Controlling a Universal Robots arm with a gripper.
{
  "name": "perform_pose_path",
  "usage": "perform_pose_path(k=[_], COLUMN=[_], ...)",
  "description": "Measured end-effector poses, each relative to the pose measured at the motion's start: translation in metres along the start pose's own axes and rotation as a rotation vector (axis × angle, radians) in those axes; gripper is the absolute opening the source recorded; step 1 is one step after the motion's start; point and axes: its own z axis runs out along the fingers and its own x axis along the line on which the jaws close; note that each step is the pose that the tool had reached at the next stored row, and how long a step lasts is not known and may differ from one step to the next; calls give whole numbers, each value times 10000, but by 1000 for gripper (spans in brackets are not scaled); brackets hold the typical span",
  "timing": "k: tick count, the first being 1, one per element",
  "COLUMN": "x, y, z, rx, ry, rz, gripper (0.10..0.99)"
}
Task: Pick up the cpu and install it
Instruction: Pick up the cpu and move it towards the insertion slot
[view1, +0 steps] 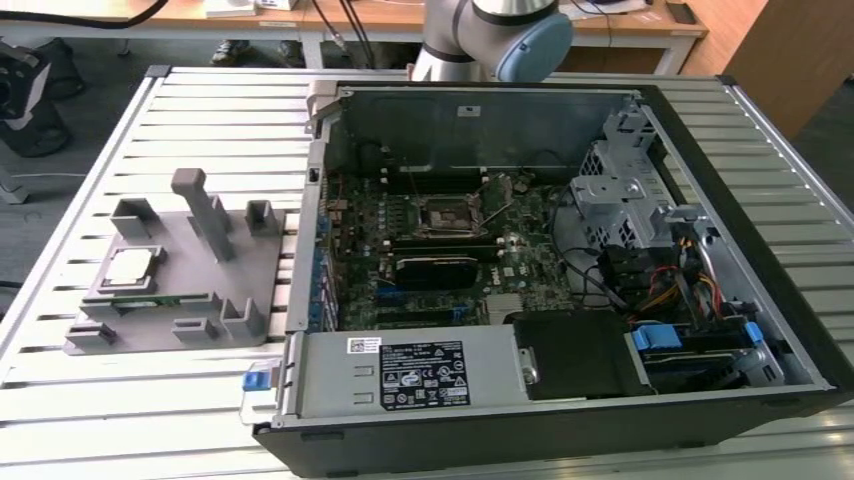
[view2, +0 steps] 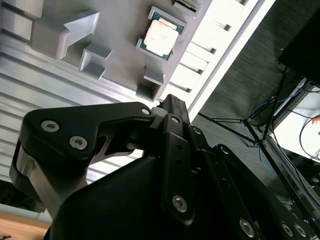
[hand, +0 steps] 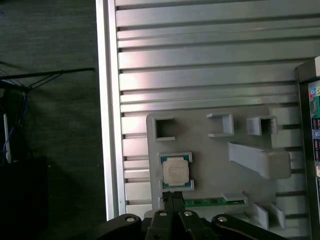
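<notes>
The cpu (view1: 131, 268) is a small square chip with a pale metal top, lying flat in a pocket of the grey fixture (view1: 174, 332) at the exterior view's left. Both wrist views look down on the cpu (hand: 176, 171) (view2: 161, 36) from well above. My gripper (hand: 173, 196) hangs over the fixture's edge beside the cpu, with its black fingers pressed together and nothing between them. In the second wrist view the gripper (view2: 170, 100) tip points toward the fixture (view2: 125, 30). The black-framed motherboard socket (view1: 443, 212) sits inside the open computer case (view1: 801, 340).
A thin green circuit strip (hand: 210, 202) lies in a fixture slot next to the cpu. Upright grey posts (view1: 203, 205) rise from the fixture. The slatted metal table (view1: 107, 400) ends close to the fixture, with dark floor and cables beyond it. The arm's base (view1: 481, 40) stands behind the case.
</notes>
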Motion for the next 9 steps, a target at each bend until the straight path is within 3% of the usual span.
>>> perform_pose_path(k=[3, 9], x=[-2, -7], y=[-16, -77], z=[35, 90], rx=[-53, -55], ry=[11, 2], rz=[-19, -106], gripper=[106, 106])
